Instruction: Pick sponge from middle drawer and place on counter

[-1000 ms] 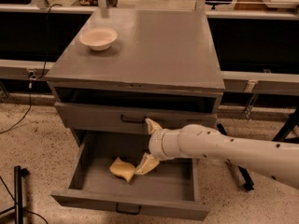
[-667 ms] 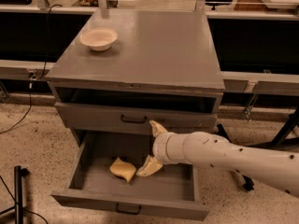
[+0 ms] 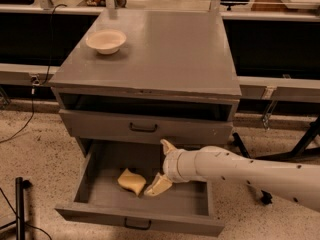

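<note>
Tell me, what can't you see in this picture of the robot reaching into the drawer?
Camera view only:
- The arm runs off the right edge, so the rest of the robot is cut off.
- Whether the open gripper's lower finger touches the sponge in the middle drawer: too close to tell.
- The arm hides part of the drawer's right wall.
- The gap under the counter is lost in shadow.

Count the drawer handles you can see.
2. The upper handle is on the closed drawer; the lower handle is on the open middle drawer, where the pincer hangs open beside the sponge.
</note>
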Motion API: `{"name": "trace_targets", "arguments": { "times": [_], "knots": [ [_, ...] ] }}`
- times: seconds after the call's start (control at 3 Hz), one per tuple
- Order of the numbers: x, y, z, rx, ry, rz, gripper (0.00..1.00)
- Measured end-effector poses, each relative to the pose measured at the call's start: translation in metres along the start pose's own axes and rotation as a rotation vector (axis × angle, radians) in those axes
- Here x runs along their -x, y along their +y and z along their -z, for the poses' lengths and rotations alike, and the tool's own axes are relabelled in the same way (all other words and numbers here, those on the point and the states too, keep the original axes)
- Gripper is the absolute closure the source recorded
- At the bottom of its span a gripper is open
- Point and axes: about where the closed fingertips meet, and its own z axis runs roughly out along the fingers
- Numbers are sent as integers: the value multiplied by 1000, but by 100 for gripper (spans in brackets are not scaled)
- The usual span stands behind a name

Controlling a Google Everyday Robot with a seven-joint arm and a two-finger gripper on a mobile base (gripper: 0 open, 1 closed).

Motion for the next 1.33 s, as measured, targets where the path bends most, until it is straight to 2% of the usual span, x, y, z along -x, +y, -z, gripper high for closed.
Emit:
{"name": "trace_targets", "arguments": {
  "times": [0.33, 0.67, 1.0, 1.33],
  "knots": [
    [-19, 14, -33, 72, -13, -10, 0],
    [-24, 19, -39, 87, -17, -21, 0],
    [-24, 23, -60, 102, -53, -6, 0],
    [-32, 32, -118, 140, -120, 22, 0]
  ]
}}
